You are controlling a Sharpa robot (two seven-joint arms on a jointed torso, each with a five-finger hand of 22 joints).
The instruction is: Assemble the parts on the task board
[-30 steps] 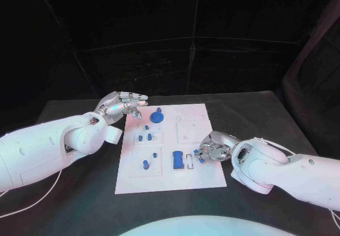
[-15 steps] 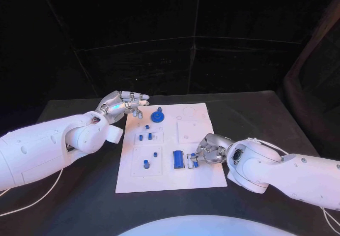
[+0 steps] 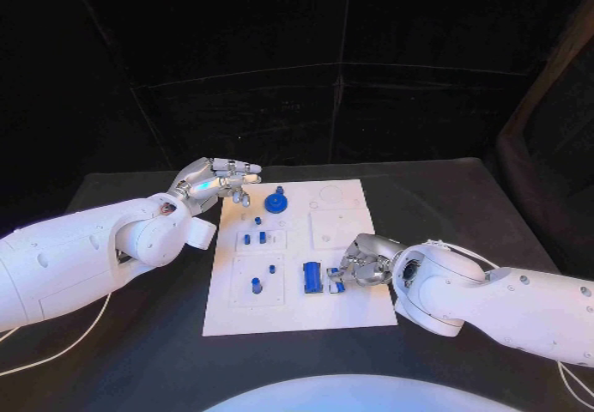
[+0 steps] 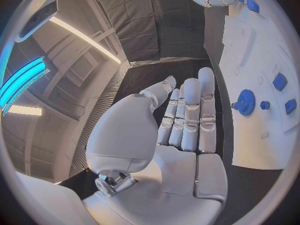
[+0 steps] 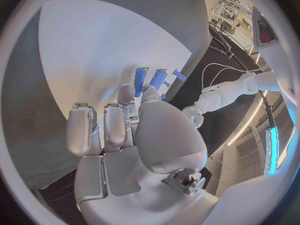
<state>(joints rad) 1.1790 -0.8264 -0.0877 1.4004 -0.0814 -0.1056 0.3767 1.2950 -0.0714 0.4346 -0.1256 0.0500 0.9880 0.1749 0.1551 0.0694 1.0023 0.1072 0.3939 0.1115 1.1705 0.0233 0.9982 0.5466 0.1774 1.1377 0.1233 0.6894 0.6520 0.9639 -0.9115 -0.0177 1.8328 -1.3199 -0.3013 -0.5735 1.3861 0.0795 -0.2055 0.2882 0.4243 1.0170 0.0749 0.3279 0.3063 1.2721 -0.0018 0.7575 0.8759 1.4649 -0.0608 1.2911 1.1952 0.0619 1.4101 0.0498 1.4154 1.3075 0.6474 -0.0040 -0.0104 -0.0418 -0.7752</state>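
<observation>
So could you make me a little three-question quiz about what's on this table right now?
1. True or false: the round blue toothed gear lies at the far end of the white rectangular task board.
2. Which silver many-fingered hand is at the small blue parts near the board's right edge: A) left hand, B) right hand?
3. Fill in: the left hand holds ____.

Key: 1 true. 2 B; its fingers reach the small blue block beside the tall blue rectangular block. 3 nothing; its fingers are apart.

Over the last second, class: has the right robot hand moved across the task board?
Yes. The right robot hand has shifted leftward over the task board, closer to the tall blue block.
</observation>
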